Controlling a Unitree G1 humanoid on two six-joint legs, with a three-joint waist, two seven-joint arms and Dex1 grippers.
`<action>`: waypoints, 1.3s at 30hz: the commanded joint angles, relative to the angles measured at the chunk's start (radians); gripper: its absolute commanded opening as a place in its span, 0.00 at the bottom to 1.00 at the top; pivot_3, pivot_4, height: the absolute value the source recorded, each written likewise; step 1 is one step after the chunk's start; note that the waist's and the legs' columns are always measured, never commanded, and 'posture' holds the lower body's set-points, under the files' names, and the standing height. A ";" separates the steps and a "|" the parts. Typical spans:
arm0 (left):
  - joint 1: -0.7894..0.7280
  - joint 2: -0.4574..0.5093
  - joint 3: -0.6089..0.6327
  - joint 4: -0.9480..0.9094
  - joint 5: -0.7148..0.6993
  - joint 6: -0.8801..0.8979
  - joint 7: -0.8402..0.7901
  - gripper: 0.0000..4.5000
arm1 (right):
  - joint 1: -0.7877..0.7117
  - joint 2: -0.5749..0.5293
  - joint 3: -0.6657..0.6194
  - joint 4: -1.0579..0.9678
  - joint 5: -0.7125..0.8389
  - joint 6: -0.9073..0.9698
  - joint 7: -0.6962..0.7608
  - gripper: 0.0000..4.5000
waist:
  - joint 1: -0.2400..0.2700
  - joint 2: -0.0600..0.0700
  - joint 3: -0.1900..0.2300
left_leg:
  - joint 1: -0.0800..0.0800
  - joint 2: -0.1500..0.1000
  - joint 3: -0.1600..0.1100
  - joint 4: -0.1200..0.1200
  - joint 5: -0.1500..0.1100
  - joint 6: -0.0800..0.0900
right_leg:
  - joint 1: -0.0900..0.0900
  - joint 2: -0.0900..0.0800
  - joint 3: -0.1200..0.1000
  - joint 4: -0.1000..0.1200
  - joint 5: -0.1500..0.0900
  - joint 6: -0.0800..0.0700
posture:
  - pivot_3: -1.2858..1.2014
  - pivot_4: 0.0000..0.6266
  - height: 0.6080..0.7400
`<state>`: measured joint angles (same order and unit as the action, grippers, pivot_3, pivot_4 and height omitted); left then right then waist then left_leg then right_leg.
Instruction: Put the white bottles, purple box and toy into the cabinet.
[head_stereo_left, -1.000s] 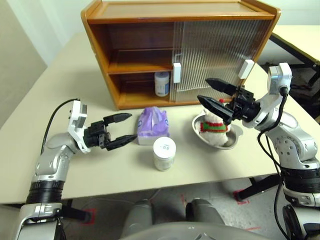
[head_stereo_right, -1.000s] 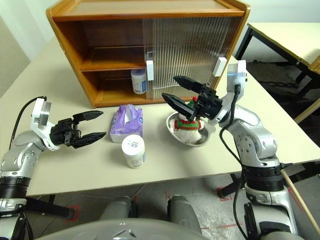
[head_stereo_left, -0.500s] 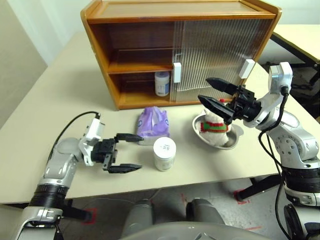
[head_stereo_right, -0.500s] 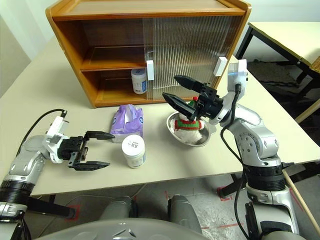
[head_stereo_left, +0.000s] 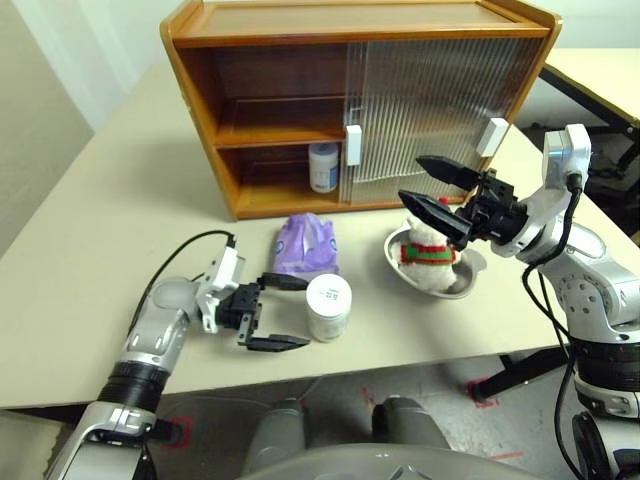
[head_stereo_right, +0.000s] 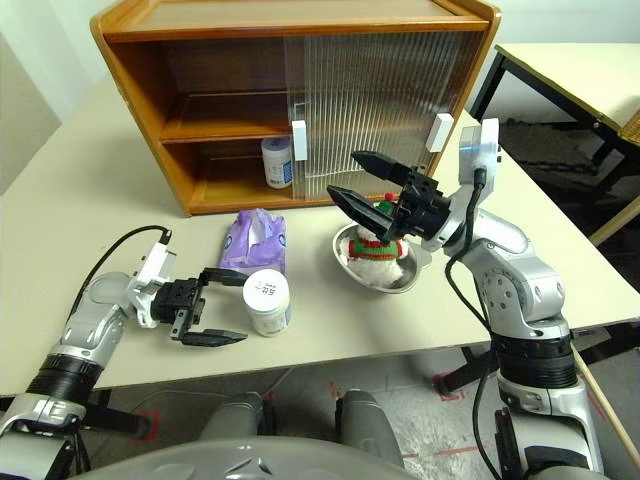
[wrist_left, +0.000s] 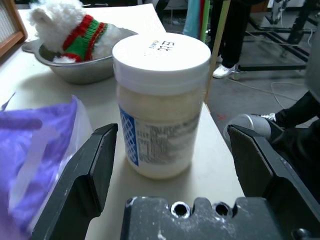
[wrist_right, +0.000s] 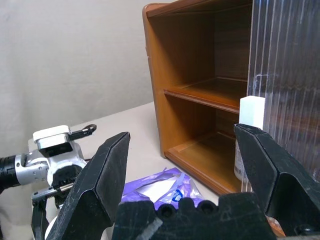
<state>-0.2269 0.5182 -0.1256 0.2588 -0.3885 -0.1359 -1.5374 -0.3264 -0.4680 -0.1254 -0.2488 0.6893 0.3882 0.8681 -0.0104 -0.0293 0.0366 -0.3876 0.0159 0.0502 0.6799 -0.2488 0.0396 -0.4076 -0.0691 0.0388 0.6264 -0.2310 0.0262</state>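
Observation:
One white bottle (head_stereo_left: 328, 307) stands on the table near its front edge. My left gripper (head_stereo_left: 300, 314) is open just left of it, level, fingers pointing at it without touching; the left wrist view has the bottle (wrist_left: 160, 100) between the fingers. A second white bottle (head_stereo_left: 323, 167) stands on the lower shelf of the cabinet (head_stereo_left: 350, 40), whose left half is open. The purple box (head_stereo_left: 307, 245) lies in front of the cabinet. The toy (head_stereo_left: 428, 252) sits in a steel bowl. My right gripper (head_stereo_left: 411, 178) hangs open and empty above the toy.
The steel bowl (head_stereo_left: 465, 287) holding the toy sits right of the bottle. Both ribbed sliding doors (head_stereo_left: 430, 110) cover the cabinet's right half. The table's front edge (head_stereo_left: 330, 385) runs close below the bottle. Another table (head_stereo_left: 600, 70) stands at the far right.
My left gripper has moved right and down toward the white bottle on the table and turned its fingers to face it. The right arm has stayed still.

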 joint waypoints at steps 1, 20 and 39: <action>-0.021 -0.018 -0.014 0.048 0.031 -0.037 0.018 0.99 | 0.014 -0.010 -0.011 -0.025 0.009 0.008 -0.008 1.00 | -0.001 0.000 0.000 | 0.000 0.000 0.000 0.000 0.000 0.000 | 0.000 0.000 0.000 0.000 0.000 0.000 | 0.51 0.00 1.00; -0.032 -0.054 -0.058 0.035 0.035 -0.018 0.031 0.99 | 0.033 -0.021 -0.023 -0.047 0.014 0.010 -0.026 1.00 | -0.011 0.000 0.000 | 0.000 0.000 0.001 0.000 0.000 0.000 | 0.000 0.000 0.000 0.000 0.000 0.000 | 0.50 0.00 1.00; -0.019 -0.009 0.007 -0.239 -0.096 0.226 0.114 0.68 | 0.038 -0.015 -0.016 -0.038 0.006 -0.004 -0.026 1.00 | -0.027 0.000 0.000 | 0.000 0.000 0.000 0.000 0.000 0.000 | 0.000 0.000 0.001 0.000 -0.001 0.001 | 0.51 0.00 1.00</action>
<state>-0.2417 0.4989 -0.1471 0.0798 -0.4376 0.0517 -1.4416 -0.2883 -0.4836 -0.1331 -0.2810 0.6912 0.3948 0.8405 -0.0374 -0.0288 0.0368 -0.3881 0.0160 0.0506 0.6799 -0.2488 0.0396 -0.4078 -0.0688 0.0394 0.6261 -0.2321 0.0278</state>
